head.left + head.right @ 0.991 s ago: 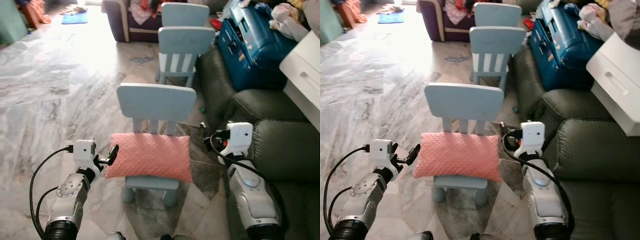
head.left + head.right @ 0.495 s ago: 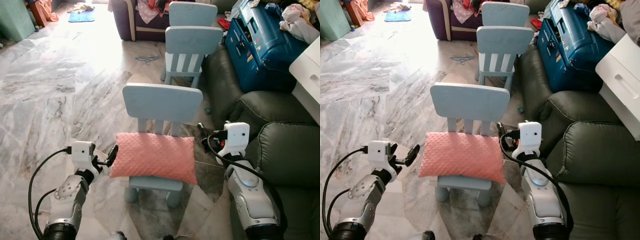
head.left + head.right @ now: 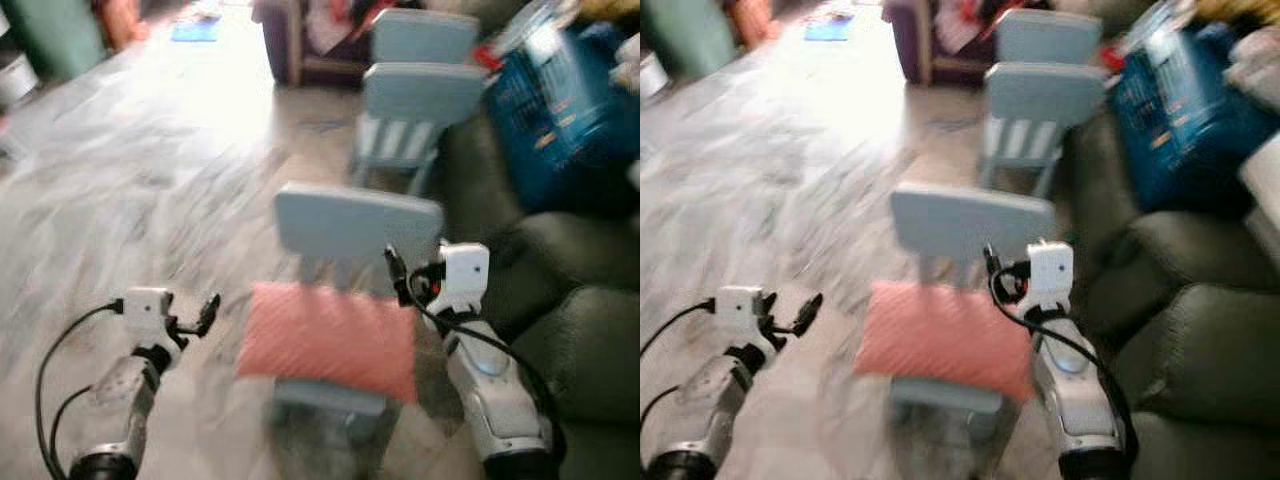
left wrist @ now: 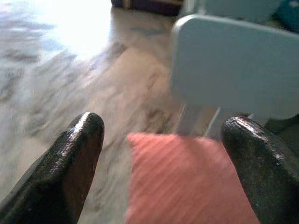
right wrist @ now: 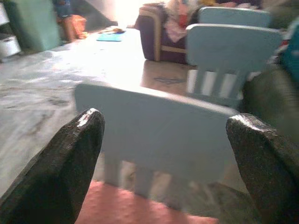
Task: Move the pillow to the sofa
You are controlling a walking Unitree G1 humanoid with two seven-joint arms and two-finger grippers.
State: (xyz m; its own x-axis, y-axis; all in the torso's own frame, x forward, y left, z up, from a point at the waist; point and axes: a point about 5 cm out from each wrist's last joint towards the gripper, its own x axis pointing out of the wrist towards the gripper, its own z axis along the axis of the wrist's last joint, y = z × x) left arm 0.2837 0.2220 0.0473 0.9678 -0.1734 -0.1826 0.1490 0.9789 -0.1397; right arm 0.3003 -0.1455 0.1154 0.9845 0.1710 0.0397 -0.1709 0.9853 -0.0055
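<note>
1. Both head views are smeared with blur, so fine detail is hard to read.
2. The pink pillow (image 3: 330,340) lies flat on the seat of the nearest light-blue chair (image 3: 357,223), below its backrest, between the two grippers.
3. The left gripper (image 3: 207,311) hovers just off the pillow's near-left edge, apart from it. Its fingers (image 4: 70,163) stand wide apart and hold nothing, with the pillow's corner between them in the left wrist view.
4. The right gripper (image 3: 393,268) is up at the pillow's far-right corner, beside the chair's backrest. Its fingers (image 5: 70,158) are spread wide too and grip nothing; beyond them sit the backrest and a strip of pink.
5. To the right of the right gripper is the dark green sofa (image 3: 585,330), its rounded arm close by the robot's forearm.
6. Further back on the sofa lies a blue case (image 3: 560,110).
7. Ahead of the grippers, past the near chair, a second light-blue chair (image 3: 420,100) stands, with a third (image 3: 424,36) behind it.
8. The floor (image 3: 150,180) is pale veined marble, glaring bright at the far end.
9. At the back there is a dark purple couch (image 5: 156,28) with cream trim and a blue mat (image 5: 110,37) on the floor.
</note>
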